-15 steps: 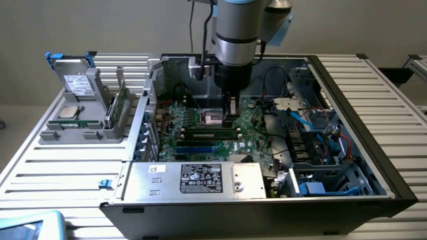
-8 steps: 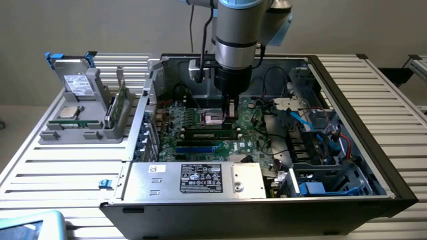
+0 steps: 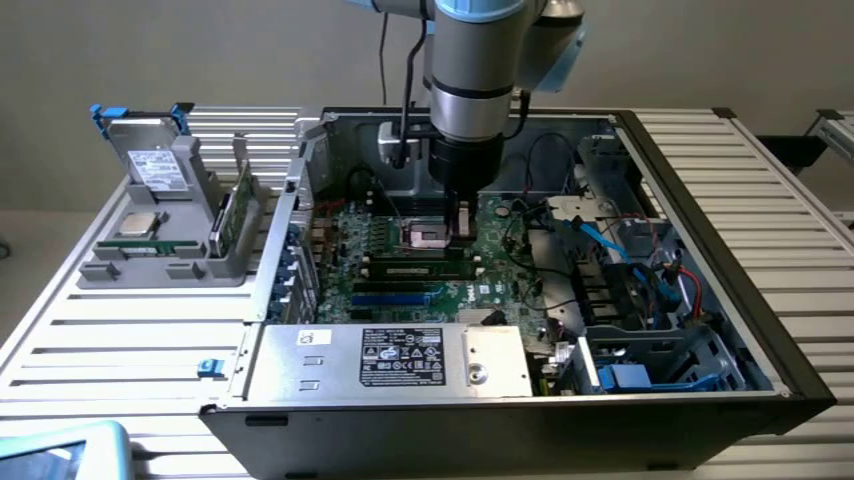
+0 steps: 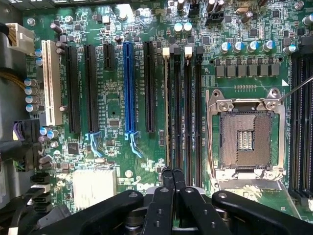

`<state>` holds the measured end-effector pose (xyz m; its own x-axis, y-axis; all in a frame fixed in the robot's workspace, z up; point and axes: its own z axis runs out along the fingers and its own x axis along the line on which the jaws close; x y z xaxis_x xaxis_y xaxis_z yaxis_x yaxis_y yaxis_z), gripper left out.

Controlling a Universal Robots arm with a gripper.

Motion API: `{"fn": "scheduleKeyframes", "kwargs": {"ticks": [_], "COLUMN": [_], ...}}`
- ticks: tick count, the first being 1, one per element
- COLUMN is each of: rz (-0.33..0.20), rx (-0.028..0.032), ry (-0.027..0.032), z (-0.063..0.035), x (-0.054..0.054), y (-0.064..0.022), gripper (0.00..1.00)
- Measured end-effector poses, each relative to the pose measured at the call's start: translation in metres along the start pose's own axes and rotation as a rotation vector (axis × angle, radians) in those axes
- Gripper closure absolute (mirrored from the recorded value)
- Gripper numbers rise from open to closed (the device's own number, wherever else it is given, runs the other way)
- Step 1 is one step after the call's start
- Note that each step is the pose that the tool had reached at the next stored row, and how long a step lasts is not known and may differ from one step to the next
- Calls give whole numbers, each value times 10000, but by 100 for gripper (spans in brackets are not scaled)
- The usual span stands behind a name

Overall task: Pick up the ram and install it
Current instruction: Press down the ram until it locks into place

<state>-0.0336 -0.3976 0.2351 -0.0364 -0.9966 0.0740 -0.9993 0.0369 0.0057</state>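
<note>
Finds the gripper point(image 3: 457, 232) low inside the open computer case point(image 3: 707, 200), just beside the empty CPU socket point(image 3: 430, 237) and over the memory slots point(image 4: 183, 112). Shows its fingers point(image 4: 166, 178) pressed tightly together, gripping nothing visible. Places the ram point(image 3: 420, 266), judging from the exterior view, along a memory slot just beside the socket, on the socket's side toward the power supply point(image 3: 387, 358). Cannot confirm a full seating, nor closed latches point(image 4: 165, 50) at the slot ends.

Seems to be the pressing-in step, or close to it.

Risks from here:
- Pressing off-centre and leaving one end of the ram high. Likely cause: contact near one end only, not at the middle of the stick.
- Slipping off the thin top edge and landing on the socket. Very costly, with the fine contacts point(image 4: 243, 133) of the socket lying open and uncovered so near.
- Pushing too hard on a tilted or misaligned stick, and so bending the motherboard point(image 4: 112, 98) or damaging the slot.
- Catching the loose cables point(image 3: 603, 238) to the right of the socket and slots in the exterior view, through any sideways travel at this low height.

Better to treat the seating as unproven.
</note>
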Motion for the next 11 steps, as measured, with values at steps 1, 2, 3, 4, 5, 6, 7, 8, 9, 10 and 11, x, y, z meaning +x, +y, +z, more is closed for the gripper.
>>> {"fn": "scheduleKeyframes", "kwargs": {"ticks": [1,2,3,4,5,6,7,8,9,10,11], "rz": [0,1,1,3,2,3,3,4,4,4,3], "rx": [16,33,50,67,74,81,86,88,89,89,88], "ry": [-2,-2,-3,-3,-3,-4,-4,-4,-4,-2,0], "z": [6,11,16,22,26,32,38,44,52,60,66], "x": [-1,-1,-2,-2,-2,-3,-3,-4,-4,-4,-5], "y": [-1,-1,-1,-1,-2,-2,-2,-1,-1,-1,-1], "gripper": [89,89,89,89,89,89,89,89,89,89,89]}}
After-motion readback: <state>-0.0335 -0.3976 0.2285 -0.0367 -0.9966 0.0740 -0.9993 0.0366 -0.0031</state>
